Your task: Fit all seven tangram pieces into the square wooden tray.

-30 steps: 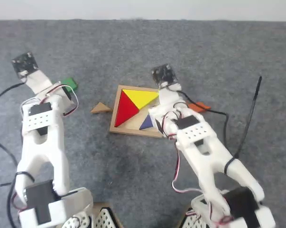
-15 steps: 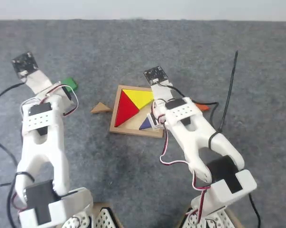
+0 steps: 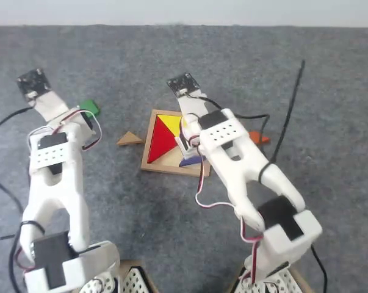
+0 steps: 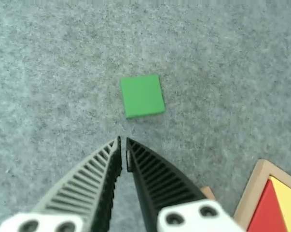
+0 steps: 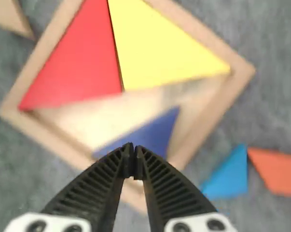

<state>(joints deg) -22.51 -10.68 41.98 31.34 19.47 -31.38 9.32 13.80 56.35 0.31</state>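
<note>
We see the square wooden tray [image 5: 242,75] lying on the grey carpet [image 3: 330,73] between the two arms; inside it a red triangle [image 5: 77,67] and a yellow triangle [image 5: 155,48] lie flat, edge to edge, while a dark blue triangle [image 5: 152,133] sits in the part nearer the arms, with bare wood between it and the other two; whether it lies quite flat we cannot tell. The right gripper [image 5: 131,149] hangs over the tray's near rim at the dark blue triangle, its jaws clenched together with nothing between them. Just outside the tray, on the right arm's side, a light blue triangle [image 5: 228,175] and an orange piece [image 5: 275,169] rest close together on the carpet; on the other side a tan wooden triangle [image 3: 130,139] lies near the tray, and a green square [image 4: 142,95] lies farther off. The left gripper [image 4: 122,143] hovers near the green square without touching it, jaws pressed almost together and empty.
</note>
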